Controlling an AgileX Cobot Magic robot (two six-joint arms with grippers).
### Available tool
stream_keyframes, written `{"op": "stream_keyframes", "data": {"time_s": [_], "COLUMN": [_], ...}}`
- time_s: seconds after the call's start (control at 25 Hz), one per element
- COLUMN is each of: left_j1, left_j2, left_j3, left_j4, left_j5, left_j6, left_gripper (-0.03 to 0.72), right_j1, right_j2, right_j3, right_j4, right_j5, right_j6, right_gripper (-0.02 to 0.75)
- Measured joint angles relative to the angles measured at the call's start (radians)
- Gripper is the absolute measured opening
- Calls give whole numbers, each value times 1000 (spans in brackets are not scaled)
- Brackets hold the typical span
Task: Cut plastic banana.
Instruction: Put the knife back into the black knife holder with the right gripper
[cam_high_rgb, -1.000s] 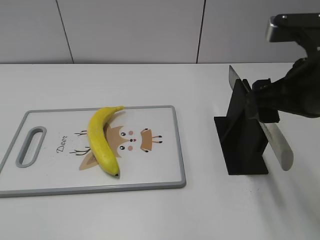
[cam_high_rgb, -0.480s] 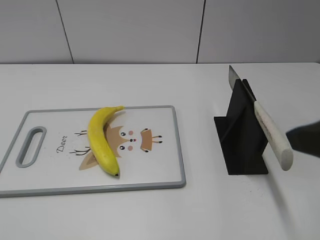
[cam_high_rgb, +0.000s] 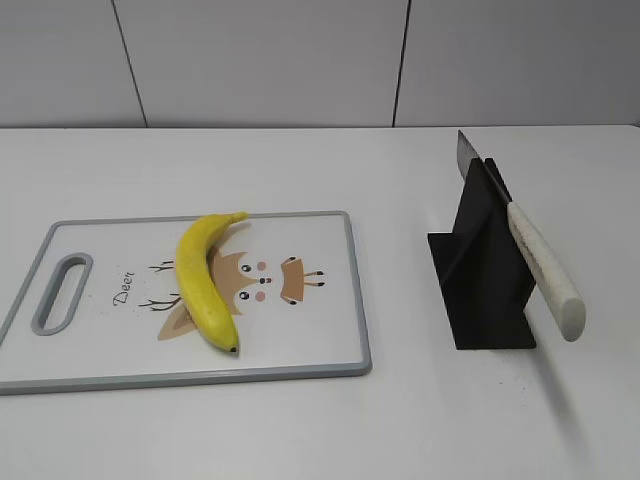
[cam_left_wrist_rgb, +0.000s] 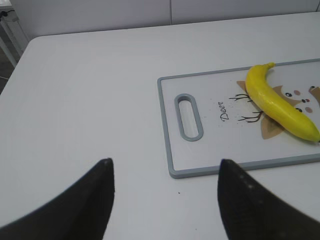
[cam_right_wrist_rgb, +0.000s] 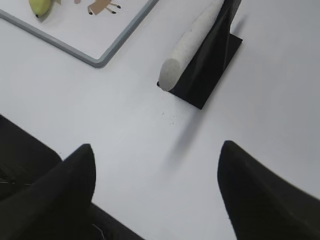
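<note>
L gripper (cam_left_wrist_rgb: 165, 200) fingers spread, empty, over bare table (cam_left_wrist_rgb: 90, 100); cutting board (cam_left_wrist_rgb: 210, 170) at its 1 o'clock | R gripper (cam_right_wrist_rgb: 155, 195) fingers spread, empty; knife (cam_right_wrist_rgb: 192, 42) in black stand (cam_right_wrist_rgb: 212, 62) at its 12 o'clock | plastic banana (cam_high_rgb: 202, 280) whole, lying on board (cam_high_rgb: 300, 350) over deer print, dark tip at 5 o'clock, stem at 1 o'clock

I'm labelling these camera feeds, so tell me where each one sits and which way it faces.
Exterior view: at the table's front, slanting down on the cutting board, plastic banana and the knife in its black stand; no robot parts show.
Left wrist view: above the table's left end, facing the board's handle side; left gripper open.
Right wrist view: above the table, facing the knife handle; right gripper open.
All three show the banana and board.
</note>
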Motion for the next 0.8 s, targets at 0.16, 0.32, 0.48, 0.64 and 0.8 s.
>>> {"op": "stream_keyframes", "data": {"time_s": [0.16, 0.32, 0.48, 0.64, 0.8], "left_j1": [0, 0, 1, 1, 1], "left_j2": [0, 0, 0, 0, 0], "left_j3": [0, 0, 1, 1, 1], "left_j4": [0, 0, -2, -1, -1], "left_j5": [0, 0, -1, -1, -1], "left_j6": [0, 0, 0, 0, 0], "left_gripper": [610, 596, 594, 594, 589], "right_j1": [0, 0, 0, 0, -3], "right_j2": [-147, -276, -349, -352, -352], "right_j3": [44, 45, 45, 45, 45], "right_j4": [12, 19, 28, 43, 48], "right_j5": [47, 48, 55, 56, 57], "right_j6": [-1, -1, -1, 0, 0], "right_gripper": [592, 592, 592, 591, 591]}}
